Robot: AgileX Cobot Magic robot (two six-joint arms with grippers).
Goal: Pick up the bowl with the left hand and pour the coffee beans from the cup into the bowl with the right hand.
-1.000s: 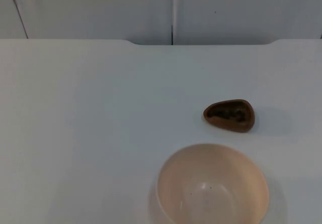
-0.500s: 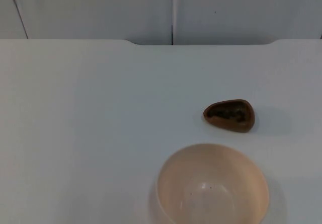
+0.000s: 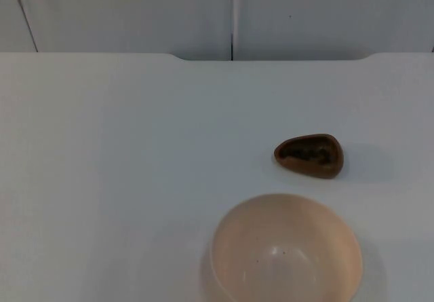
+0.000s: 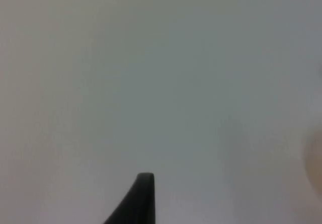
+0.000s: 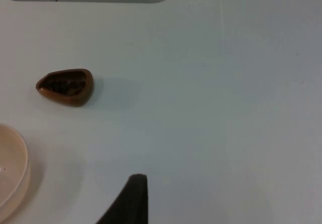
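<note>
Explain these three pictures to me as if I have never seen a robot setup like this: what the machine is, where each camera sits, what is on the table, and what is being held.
This is a two-armed robot working at a white table that ends at a grey partition wall. One picture comes from a fixed camera looking down and forward onto the table. The other two come from cameras on each arm's wrist, looking along its gripper; the black shape in each is a fingertip, the left gripper's and the right gripper's.

On the table stand a cream bowl, with nothing in it, and behind it a small brown cup holding dark coffee beans. They stand apart. The right wrist camera sees the cup and the bowl's rim.

Nothing is held: the right arm waits while the left arm moves over bare table.
</note>
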